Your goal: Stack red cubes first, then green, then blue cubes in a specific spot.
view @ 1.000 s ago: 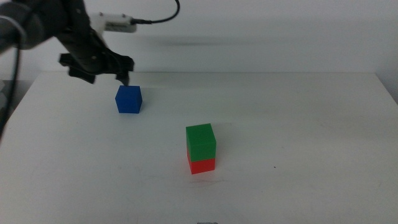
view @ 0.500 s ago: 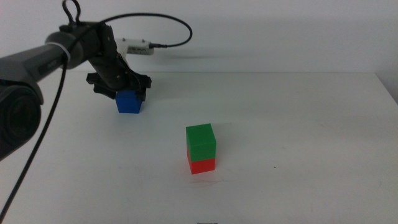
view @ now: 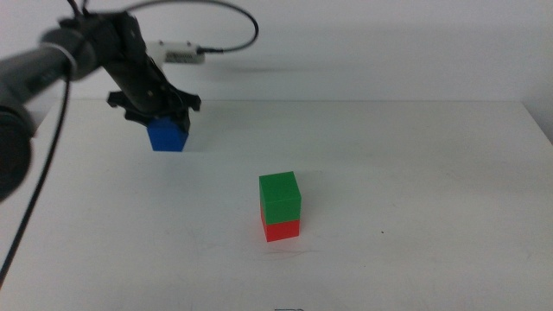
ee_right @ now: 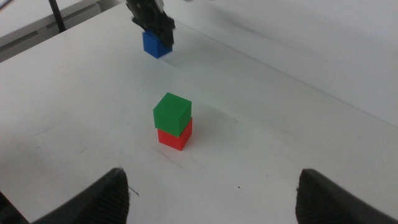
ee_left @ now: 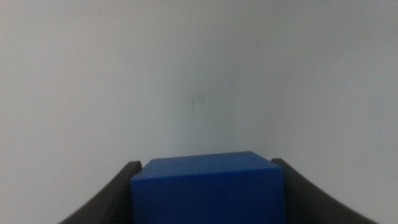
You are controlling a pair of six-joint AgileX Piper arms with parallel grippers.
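Blue cube (view: 167, 136) now lifted off table in left pincer (view: 159, 112).

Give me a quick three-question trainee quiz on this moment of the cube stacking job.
1. True or false: the green cube sits on top of the red cube.
2. Which gripper holds the blue cube? A) left B) right C) neither
3. Fill in: the right gripper waits with its jaws ____, away from the stack.

Key:
1. True.
2. A. The left gripper is shut on it; the middle view shows it lifted off the table.
3. Open.
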